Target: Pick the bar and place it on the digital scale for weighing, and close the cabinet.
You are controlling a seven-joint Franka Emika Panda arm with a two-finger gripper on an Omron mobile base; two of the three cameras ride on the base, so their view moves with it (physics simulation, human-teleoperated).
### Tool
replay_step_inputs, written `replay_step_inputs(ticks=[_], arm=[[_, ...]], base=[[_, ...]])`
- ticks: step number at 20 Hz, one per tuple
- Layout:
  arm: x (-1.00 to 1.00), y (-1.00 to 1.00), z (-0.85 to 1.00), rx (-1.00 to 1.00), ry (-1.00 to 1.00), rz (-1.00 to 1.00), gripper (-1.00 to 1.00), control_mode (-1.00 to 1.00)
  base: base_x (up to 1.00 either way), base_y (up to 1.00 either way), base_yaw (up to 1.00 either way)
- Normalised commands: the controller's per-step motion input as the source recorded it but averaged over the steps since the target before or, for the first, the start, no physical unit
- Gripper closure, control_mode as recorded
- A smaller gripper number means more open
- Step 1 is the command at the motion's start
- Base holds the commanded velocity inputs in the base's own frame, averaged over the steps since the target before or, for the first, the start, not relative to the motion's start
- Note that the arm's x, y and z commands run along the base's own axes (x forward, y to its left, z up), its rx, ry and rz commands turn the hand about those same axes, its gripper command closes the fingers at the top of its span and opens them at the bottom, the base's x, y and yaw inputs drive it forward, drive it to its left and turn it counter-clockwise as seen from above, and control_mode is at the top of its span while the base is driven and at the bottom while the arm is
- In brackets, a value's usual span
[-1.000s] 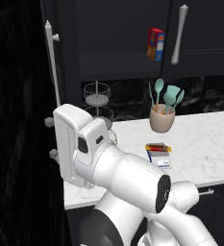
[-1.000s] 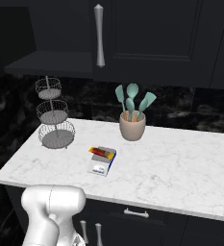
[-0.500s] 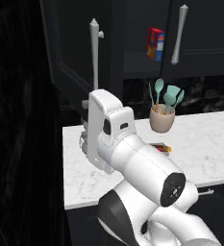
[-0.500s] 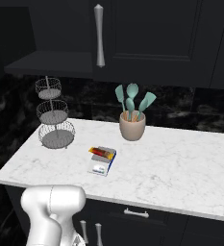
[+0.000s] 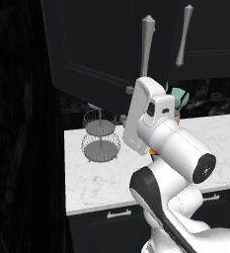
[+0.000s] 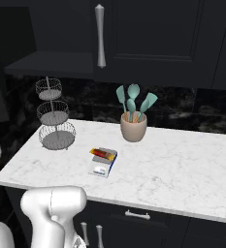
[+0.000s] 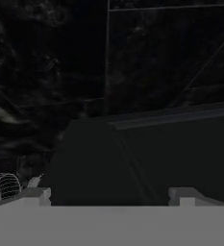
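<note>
Left base view: door (image 5: 101,59) swung further toward shut since a second ago, arm in front of it | gripper (image 7: 108,194) spread, empty, facing door | bar (image 6: 100,154) on scale (image 6: 103,162), well below and right of tool | closing nearly done

Scene is rendering dim overall; the cabinet (image 5: 101,54) fronts are reading near-black with little detail. The white marble counter (image 6: 182,164) is catching the brightest, even light, seemingly from above; no hard glare showing. No shadow is showing under the wire stand (image 6: 56,128). Left base view is falling off to full black at 9 o'clock. Hand view is looking murky and low-contrast, edges soft throughout.
</note>
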Motion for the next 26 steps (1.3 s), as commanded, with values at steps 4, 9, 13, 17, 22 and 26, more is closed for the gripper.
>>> replay_step_inputs(ticks=[4,9,13,17,22,26], arm=[[0.97,-0.82,0.0,0.03,0.0,-0.11,-1.0,-1.0],[1.0,-0.56,0.0,0.02,0.0,-0.08,-1.0,-1.0],[0.94,-0.2,0.0,0.0,0.0,-0.03,-1.0,-1.0],[0.98,0.0,0.0,0.0,0.0,-0.02,-1.0,-1.0],[1.0,-0.18,0.0,0.0,0.0,-0.01,-1.0,-1.0],[1.0,-0.27,-0.06,0.0,0.0,0.0,-1.0,-1.0]], base=[[0.0,0.0,0.0],[0.0,0.0,0.0],[0.0,0.0,0.0],[0.0,0.0,0.0],[0.0,0.0,0.0],[0.0,0.0,0.0]])
